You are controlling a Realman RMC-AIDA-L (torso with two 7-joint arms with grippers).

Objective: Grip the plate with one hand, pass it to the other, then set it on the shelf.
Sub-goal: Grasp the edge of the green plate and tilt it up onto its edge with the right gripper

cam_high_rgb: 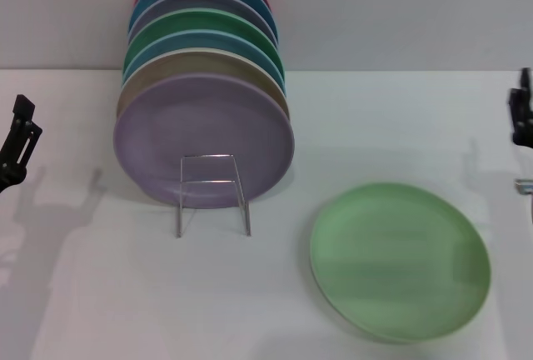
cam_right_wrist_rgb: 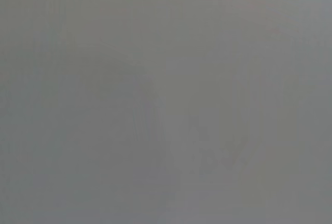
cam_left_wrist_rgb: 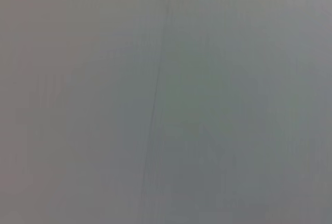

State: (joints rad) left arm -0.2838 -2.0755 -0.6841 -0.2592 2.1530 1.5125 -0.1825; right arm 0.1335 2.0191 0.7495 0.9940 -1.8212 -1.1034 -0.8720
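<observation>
Pale mint-green plate [cam_high_rgb: 400, 262] lying flat on the white tabletop [cam_high_rgb: 100, 293], toward the robot's right and near the front edge, untouched and clear of everything else (open rim all round, hence free access for a side grip). Just to its left and slightly farther back, the wire shelf [cam_high_rgb: 212, 193], upright, square front loop facing forward, already carrying a leaning row of plates: lilac plate [cam_high_rgb: 204, 139] foremost, then tan, blue, darker green and others behind, each propped on the one after it. Left end effector [cam_high_rgb: 17, 139] at the far left margin, right end effector [cam_high_rgb: 522, 118] at the far right margin, both well apart from the plate and holding nothing; left fingers open, right finger spacing impossible to tell. Wrist views: blank grey only. Judged stage: pick-up not yet begun.
</observation>
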